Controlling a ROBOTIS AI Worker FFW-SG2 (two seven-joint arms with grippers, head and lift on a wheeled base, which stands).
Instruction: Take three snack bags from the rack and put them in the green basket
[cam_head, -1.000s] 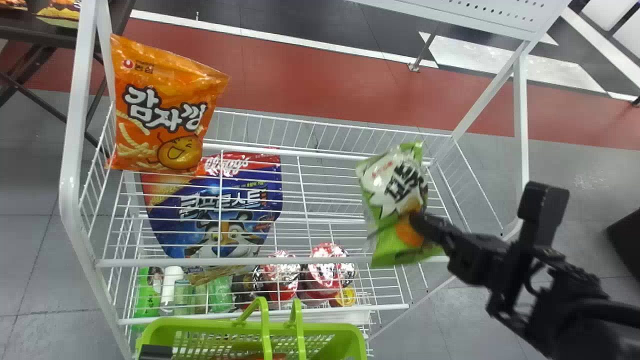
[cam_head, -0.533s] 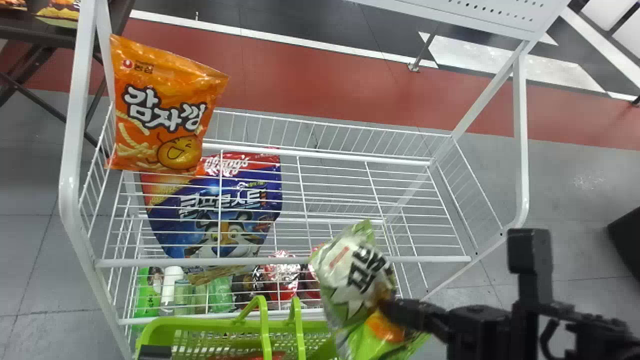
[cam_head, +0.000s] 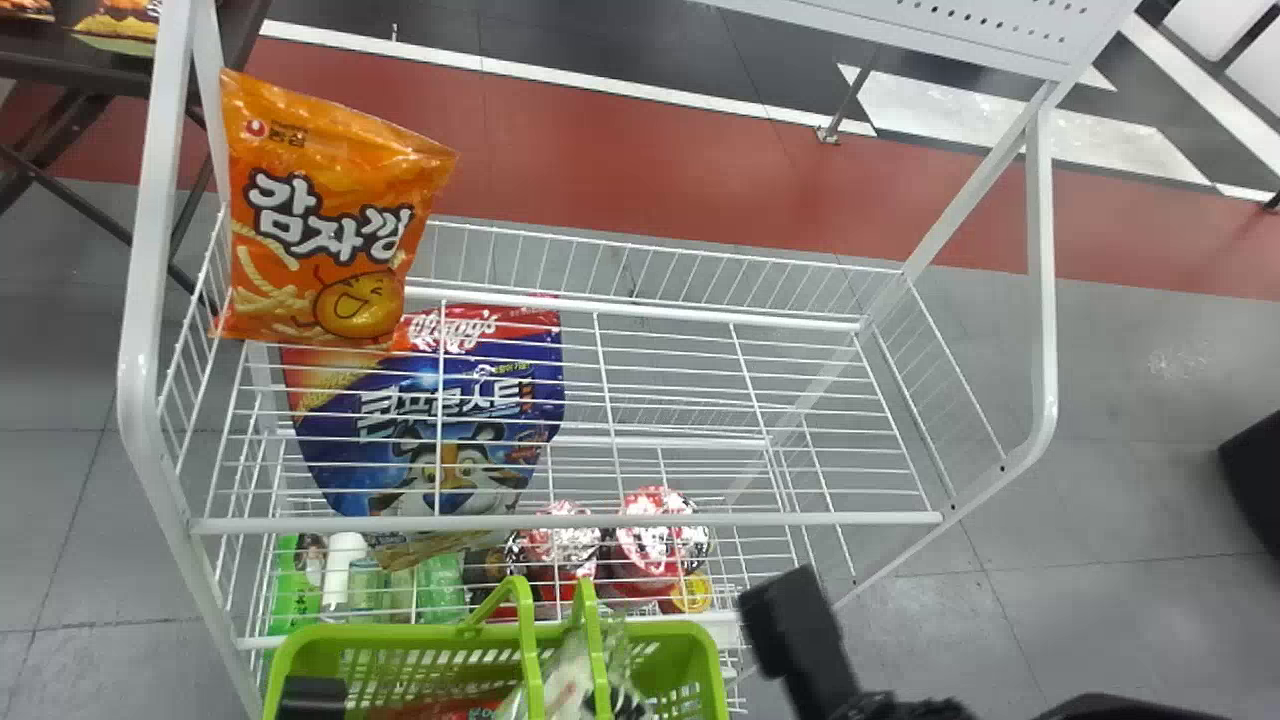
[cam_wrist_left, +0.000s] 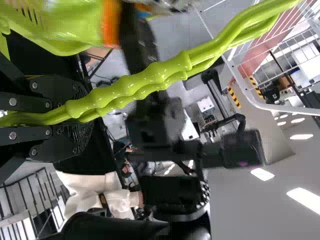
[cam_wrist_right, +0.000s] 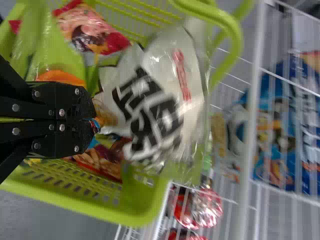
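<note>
In the head view my right arm's gripper (cam_head: 800, 640) is low at the basket's right side, its tips hidden. The right wrist view has my right gripper (cam_wrist_right: 94, 120) shut on the green-and-white snack bag (cam_wrist_right: 165, 95), held over the green basket (cam_wrist_right: 135, 212), where other snack bags lie. The head view shows that bag (cam_head: 572, 680) at the basket's opening (cam_head: 690, 640). My left gripper (cam_head: 312, 695), at the basket's left, is shut on its handles (cam_wrist_left: 145, 80) in the left wrist view, gripper (cam_wrist_left: 75, 115). An orange snack bag (cam_head: 320, 220) stands upright at the rack's upper left.
The white wire rack (cam_head: 560, 522) stands behind the basket. A blue cereal bag (cam_head: 430, 430) is on a level below the orange bag, with red-lidded cups (cam_head: 650, 540) and green bottles (cam_head: 295, 590) lower down. The rack's right post (cam_head: 1040, 300) rises beside my right arm.
The right gripper has carried the green-and-white bag from over the rack's right part down and left to the basket. The basket has shifted slightly up; the orange bag has stayed in place.
</note>
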